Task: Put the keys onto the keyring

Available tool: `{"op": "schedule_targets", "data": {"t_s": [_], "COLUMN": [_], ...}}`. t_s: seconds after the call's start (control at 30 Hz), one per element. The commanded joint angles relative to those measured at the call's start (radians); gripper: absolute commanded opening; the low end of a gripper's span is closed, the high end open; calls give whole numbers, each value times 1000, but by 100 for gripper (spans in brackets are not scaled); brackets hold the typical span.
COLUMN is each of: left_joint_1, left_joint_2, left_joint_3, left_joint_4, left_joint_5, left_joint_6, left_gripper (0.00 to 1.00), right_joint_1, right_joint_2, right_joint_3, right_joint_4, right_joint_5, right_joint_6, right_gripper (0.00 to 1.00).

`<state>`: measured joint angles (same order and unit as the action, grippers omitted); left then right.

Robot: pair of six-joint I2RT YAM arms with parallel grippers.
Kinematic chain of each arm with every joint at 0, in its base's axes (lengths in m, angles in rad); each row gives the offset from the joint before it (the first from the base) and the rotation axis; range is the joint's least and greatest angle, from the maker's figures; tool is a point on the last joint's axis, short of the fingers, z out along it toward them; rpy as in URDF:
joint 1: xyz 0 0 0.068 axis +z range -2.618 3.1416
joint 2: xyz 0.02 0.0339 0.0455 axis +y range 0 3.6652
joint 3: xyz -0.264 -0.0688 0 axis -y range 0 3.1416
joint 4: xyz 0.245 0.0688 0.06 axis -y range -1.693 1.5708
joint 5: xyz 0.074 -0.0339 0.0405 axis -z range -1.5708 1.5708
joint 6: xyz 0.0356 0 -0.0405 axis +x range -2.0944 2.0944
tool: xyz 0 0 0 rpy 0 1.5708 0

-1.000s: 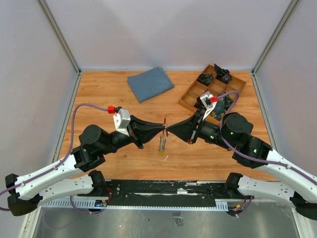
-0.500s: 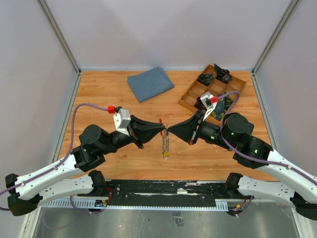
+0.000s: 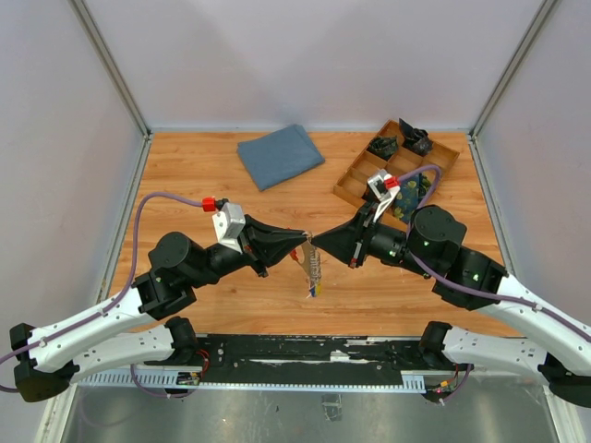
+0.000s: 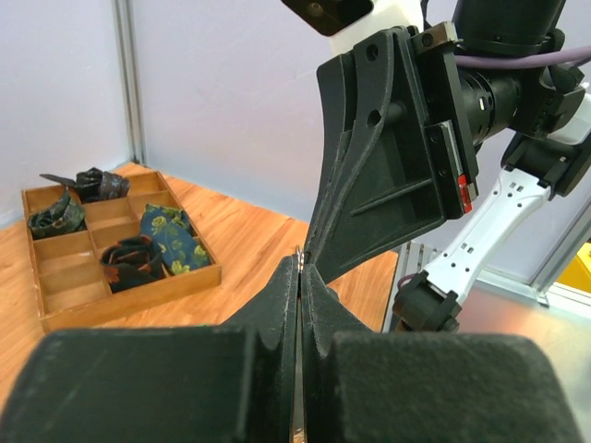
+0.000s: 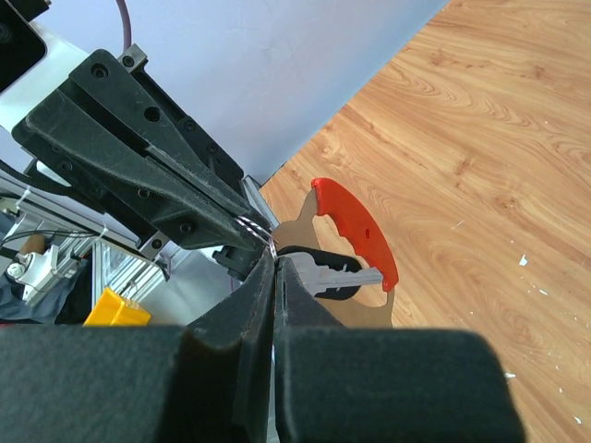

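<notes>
1. The keys [image 3: 314, 273] were seen hanging as a small bunch above the table [image 3: 231, 295], just under the spot where the two sets of fingertips met. A coloured end showed at the bottom of the bunch.
2. The keyring [image 5: 358, 226] was seen from the right wrist as a thin silvery loop at the fingertips, with a dark-headed key lying across a red-edged tag just beyond. Whether any key was already threaded on could not be told.
3. The left gripper [image 4: 299, 268] was shut tight, and the right gripper [image 5: 275, 263] was shut tight too, the two meeting tip to tip. A thin bright metal edge showed at the seam of the left fingers, but which gripper pinched the loop and which a key could not be made out.
4. The step was judged to be the threading of a key onto the loop. It would be done best with one pinch held firm as an anchor and only the other wrist moved, in small turns, so that the key's hole is led along the curve and not dragged sideways.
5. A hard pull apart was judged risky, since the thin loop could twist or spring free. One pinch alone should be let go at a time, lest the bunch drop to the table.
6. The blue cloth [image 3: 280, 155] and the wooden tray [image 3: 369, 189] lay well apart at the far side and were not needed.
</notes>
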<state>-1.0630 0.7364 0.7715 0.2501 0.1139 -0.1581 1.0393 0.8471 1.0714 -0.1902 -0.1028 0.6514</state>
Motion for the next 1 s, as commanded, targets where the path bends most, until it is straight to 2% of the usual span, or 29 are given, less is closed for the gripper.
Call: {"op": "schedule_targets", "data": {"t_s": [0.0, 0.6, 0.97], "left_joint_1": [-8, -8, -8], "left_joint_2": [-25, -24, -19], "left_joint_3": [6, 3, 5], "left_joint_4": [84, 84, 88], "left_joint_5": [9, 10, 26], "left_joint_6": [5, 5, 5], "left_gripper": [0, 1, 1], "right_joint_1": [-13, -13, -13], "right_joint_2": [18, -23, 38], "right_joint_3": [25, 56, 92], "right_joint_4": [-50, -110, -178], "right_joint_5": [4, 32, -24], "right_joint_6": [-6, -58, -65], "right_gripper": [1, 1, 1]}}
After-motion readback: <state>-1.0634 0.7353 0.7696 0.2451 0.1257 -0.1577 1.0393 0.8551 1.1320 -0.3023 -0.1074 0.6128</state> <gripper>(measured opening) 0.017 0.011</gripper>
